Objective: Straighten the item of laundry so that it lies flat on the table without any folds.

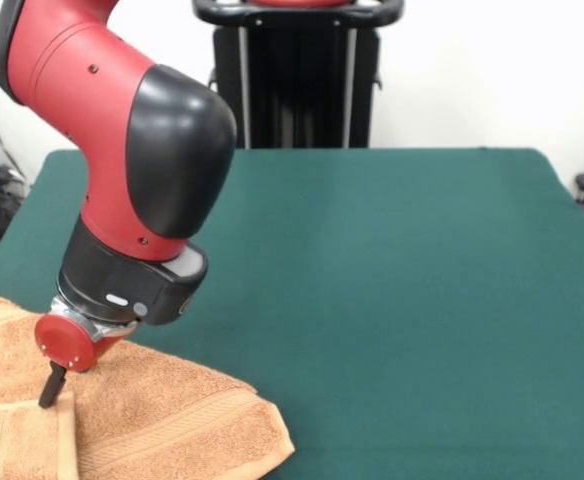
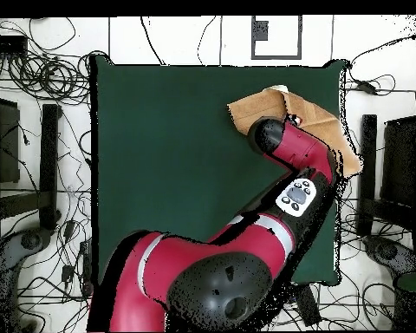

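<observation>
At the table's [image 1: 392, 260] corner, the gripper [image 1: 51, 388] presses onto the folded towel [image 1: 162, 410], its opening impossible to judge; next it should drag the fold outward.

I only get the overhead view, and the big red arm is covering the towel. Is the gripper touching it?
Observer: Yes. In the front view the gripper is down on the orange towel.
Operator: Is the towel flat there?
Observer: No. Right beside the gripper, a corner flap lies folded over on top of the towel.
Operator: Anything else hiding under the arm?
Observer: Woven band stripes run along the towel's edge nearest the front camera.
</observation>
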Controlling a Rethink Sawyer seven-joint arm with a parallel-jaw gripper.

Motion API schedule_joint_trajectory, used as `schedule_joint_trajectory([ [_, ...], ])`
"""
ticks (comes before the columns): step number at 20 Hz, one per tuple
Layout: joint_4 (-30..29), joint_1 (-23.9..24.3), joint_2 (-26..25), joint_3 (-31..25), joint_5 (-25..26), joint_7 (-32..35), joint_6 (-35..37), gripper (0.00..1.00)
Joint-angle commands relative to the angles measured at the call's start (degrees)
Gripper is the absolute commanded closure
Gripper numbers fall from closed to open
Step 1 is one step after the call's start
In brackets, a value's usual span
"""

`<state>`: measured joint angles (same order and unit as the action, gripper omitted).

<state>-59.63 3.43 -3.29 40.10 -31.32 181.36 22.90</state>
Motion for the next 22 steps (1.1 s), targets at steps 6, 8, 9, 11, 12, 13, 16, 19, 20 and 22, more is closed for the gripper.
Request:
schedule_joint_trajectory([
  [6,-1.12,-0.22,-1.74,-7.84,-2.2,7.2,-2.78,0.0],
  [8,-1.54,0.2,-0.9,-8.39,-1.97,6.47,-2.31,0.0],
  [9,-1.78,0.41,-0.45,-8.67,-1.88,6.12,-2.07,0.0],
  [11,-1.98,0.81,0.54,-8.98,-1.64,5.31,-1.01,0.0],
  [12,-1.84,0.88,0.87,-8.78,-1.62,5.18,-0.1,0.0],
  [13,-1.62,0.96,1.15,-8.72,-1.6,5.04,0.68,0.0],
  [16,-1.01,1.26,2.04,-8.3,-1.43,4.69,3.02,0.0],
  [19,-0.38,1.52,2.68,-8.03,-1.33,4.52,5.05,0.0],
  [20,-0.19,1.54,2.77,-7.92,-1.33,4.61,5.46,0.0],
  [22,-0.03,1.59,3.2,-7.69,-1.21,4.61,6.38,0.0],
])
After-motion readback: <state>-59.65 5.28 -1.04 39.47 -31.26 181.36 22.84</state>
